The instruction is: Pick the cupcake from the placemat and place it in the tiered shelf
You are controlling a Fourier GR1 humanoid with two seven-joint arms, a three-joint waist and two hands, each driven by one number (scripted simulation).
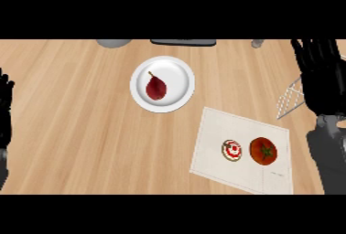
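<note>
I see the cupcake (232, 150) on the placemat (223, 125), just left of a tomato (263, 151), untouched, my right hand (321, 77) spread off to the right; I judge it light, soft-topped, best pinched low round its sides.

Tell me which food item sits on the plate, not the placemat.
The dark red pear-shaped fruit, alone on the white plate; the cupcake and tomato share the placemat.

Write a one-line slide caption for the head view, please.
Cupcake beside tomato on placemat; right hand open off to the right.
</note>
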